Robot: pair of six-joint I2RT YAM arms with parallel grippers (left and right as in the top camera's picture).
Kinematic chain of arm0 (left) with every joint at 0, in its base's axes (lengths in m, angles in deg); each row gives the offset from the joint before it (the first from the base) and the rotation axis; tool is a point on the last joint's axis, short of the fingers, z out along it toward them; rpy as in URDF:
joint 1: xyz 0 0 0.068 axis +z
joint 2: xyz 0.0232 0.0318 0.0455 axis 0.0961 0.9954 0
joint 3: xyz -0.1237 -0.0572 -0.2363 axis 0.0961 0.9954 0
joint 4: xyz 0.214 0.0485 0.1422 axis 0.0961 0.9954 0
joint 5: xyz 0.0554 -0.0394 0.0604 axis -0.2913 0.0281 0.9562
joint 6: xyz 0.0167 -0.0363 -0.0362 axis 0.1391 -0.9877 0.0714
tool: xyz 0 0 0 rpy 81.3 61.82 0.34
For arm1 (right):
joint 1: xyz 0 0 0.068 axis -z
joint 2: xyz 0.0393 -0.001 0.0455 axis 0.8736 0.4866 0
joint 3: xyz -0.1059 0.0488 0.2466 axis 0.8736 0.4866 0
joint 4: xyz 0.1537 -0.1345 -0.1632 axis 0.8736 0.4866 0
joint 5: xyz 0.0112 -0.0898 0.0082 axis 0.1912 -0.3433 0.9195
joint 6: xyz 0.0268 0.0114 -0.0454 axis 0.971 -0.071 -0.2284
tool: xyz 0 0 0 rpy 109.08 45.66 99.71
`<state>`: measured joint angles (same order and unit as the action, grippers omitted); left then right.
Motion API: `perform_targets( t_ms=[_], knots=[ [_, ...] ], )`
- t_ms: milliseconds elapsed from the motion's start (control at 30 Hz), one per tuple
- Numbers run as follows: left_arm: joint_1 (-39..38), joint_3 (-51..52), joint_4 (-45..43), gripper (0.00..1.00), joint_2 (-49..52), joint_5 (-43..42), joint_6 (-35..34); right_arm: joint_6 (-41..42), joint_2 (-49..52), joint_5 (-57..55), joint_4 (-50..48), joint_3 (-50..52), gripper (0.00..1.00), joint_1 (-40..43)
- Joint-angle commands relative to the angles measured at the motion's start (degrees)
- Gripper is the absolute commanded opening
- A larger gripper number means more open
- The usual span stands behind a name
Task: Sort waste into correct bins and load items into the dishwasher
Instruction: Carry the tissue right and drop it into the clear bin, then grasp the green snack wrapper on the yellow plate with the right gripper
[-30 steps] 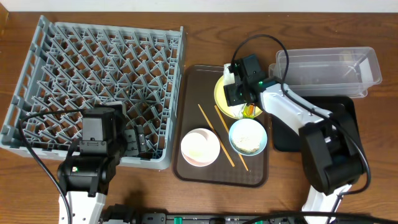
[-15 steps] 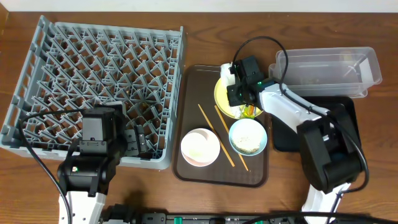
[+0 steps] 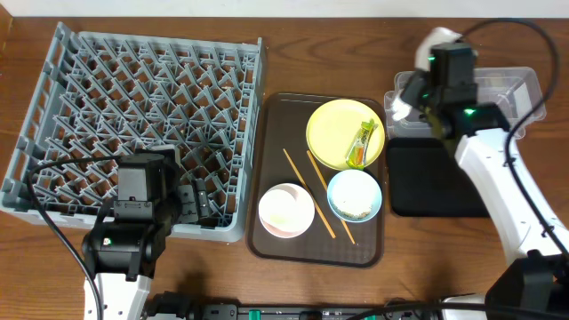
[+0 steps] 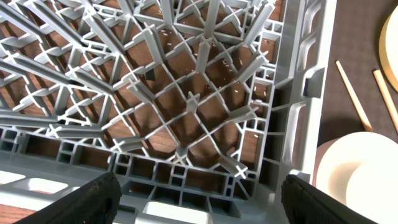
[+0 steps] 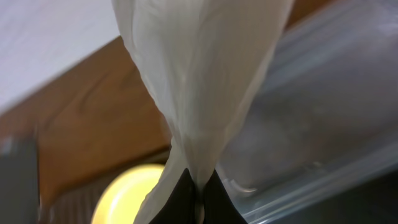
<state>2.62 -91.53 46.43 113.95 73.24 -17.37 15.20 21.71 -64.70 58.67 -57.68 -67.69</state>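
My right gripper is shut on the white crumpled napkin, held up over the left end of the clear tub. In the right wrist view the napkin hangs out from the pinched fingertips, with the tub behind it. The yellow plate carries the green-and-yellow wrapper. The light blue bowl holds rice scraps. Beside the white bowl lie two chopsticks. My left gripper stands open over the near right corner of the grey dish rack.
The dishes sit on a brown serving tray between the rack and the bins. The black tray lies just in front of the clear tub. My left arm's body overhangs the rack's front edge.
My right gripper closed on the napkin at the yellow plate, then lifted it and carried it right to the clear tub's left end. The left arm stayed still.
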Motion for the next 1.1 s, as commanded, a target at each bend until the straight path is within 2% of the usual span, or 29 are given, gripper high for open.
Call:
perform_targets(
  t_ms=[0,33,67,100,133,200,300,400,533,700,867,1067],
  knots=[
    [-0.02,-1.31,0.13,0.86,0.07,0.07,-0.31,12.74,0.90,-2.84,-0.66,-0.31,0.03,2.75],
    [-0.02,-1.31,0.13,0.86,0.07,0.07,-0.31,13.25,1.11,-2.82,-1.75,-0.31,0.08,3.52],
    [-0.02,-1.31,0.13,0.86,0.07,0.07,-0.31,13.53,1.27,-2.80,-3.10,-0.31,0.20,4.11],
    [-0.02,-1.31,0.13,0.86,0.07,0.07,-0.31,13.49,1.42,-2.80,-4.55,-0.31,0.38,4.39],
    [-0.02,-1.31,0.13,0.86,0.07,0.07,-0.31,12.63,1.44,-2.75,-5.97,-0.31,0.45,4.57],
    [-0.02,-1.31,0.13,0.86,0.07,0.07,-0.31,5.70,1.44,-0.52,-8.61,-0.31,0.46,4.50],
    [-0.02,-1.31,0.13,0.86,0.07,0.07,-0.31,-4.04,1.44,8.90,-10.36,-0.31,0.45,3.39],
    [-0.02,-1.31,0.13,0.86,0.07,0.07,-0.31,-10.58,1.44,15.69,-7.41,-0.31,0.44,-0.02],
    [-0.02,-1.31,0.13,0.86,0.07,0.07,-0.31,-16.92,1.46,13.86,-0.94,-0.26,0.46,-6.08],
    [-0.02,-1.31,0.13,0.86,0.07,0.07,-0.31,-16.92,1.62,3.34,5.25,1.68,0.49,-13.07],
    [-0.02,-1.31,0.13,0.86,0.07,0.07,-0.31,-13.46,3.39,1.97,5.27,4.37,0.49,-16.83],
    [-0.02,-1.31,0.15,0.86,0.07,0.07,-0.31,-9.38,8.46,1.66,4.63,5.01,0.51,-17.27]
  ],
)
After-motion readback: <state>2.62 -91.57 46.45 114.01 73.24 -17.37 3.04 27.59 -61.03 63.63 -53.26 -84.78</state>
